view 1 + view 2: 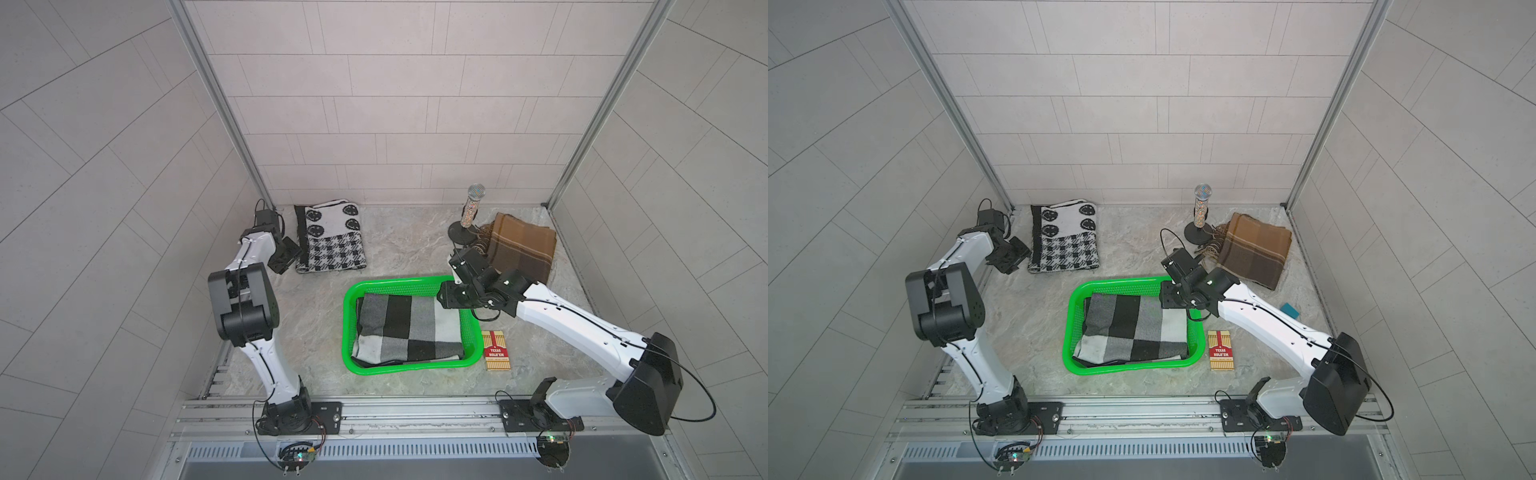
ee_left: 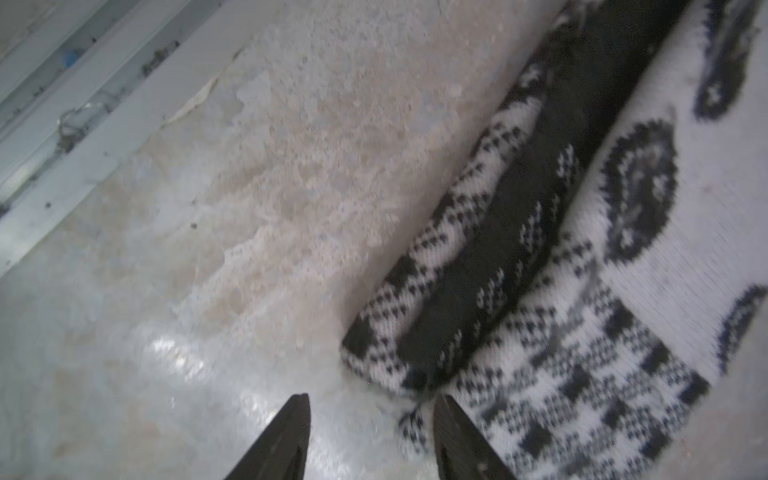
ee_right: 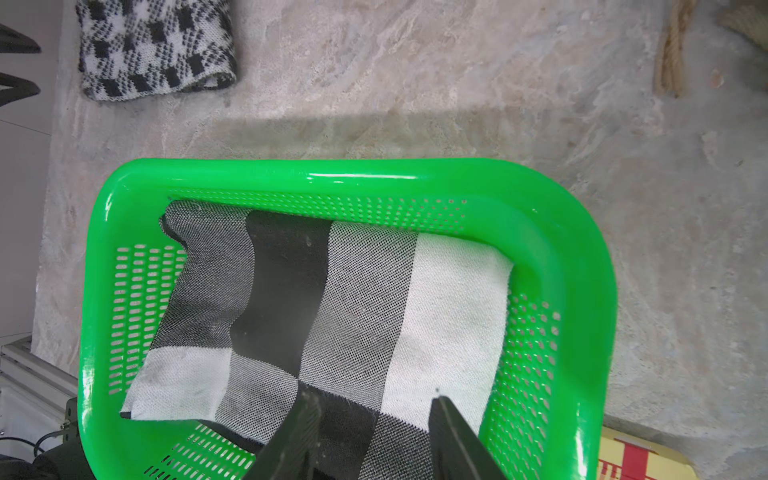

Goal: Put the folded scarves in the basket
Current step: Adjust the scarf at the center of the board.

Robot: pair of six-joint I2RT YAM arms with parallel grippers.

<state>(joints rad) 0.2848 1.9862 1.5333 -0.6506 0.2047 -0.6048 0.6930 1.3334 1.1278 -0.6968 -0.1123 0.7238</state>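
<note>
Scarf [image 1: 409, 328]: a folded grey, black and white check, lying flat inside the basket [image 1: 415, 368], within its walls on every side that shows.
Long axis: parallel to the basket's long walls, running across the robot's front; the short edges face the two end walls. The fold sits slightly askew, and a dark edge shows along the near wall.
Right gripper [image 3: 374, 399]: above the scarf at the basket's far right corner. The jaws stand apart with only flat cloth seen beneath them, nothing pinched.
Left gripper [image 2: 372, 397]: low over the table [image 1: 399, 249], well apart from the basket, beside the near corner of the knit scarf [image 1: 332, 237]. Its jaws are parted and empty.
Progress: placement looks complete, since the scarf rests in the basket and no jaw grips it.
Remaining: by this judgement, only to lift the right arm clear without snagging cloth or rim.
Bystanders: brown scarf [image 1: 523, 245], card box [image 1: 495, 350] just beside the basket, and microphone [image 1: 471, 208], all outside the basket.
</note>
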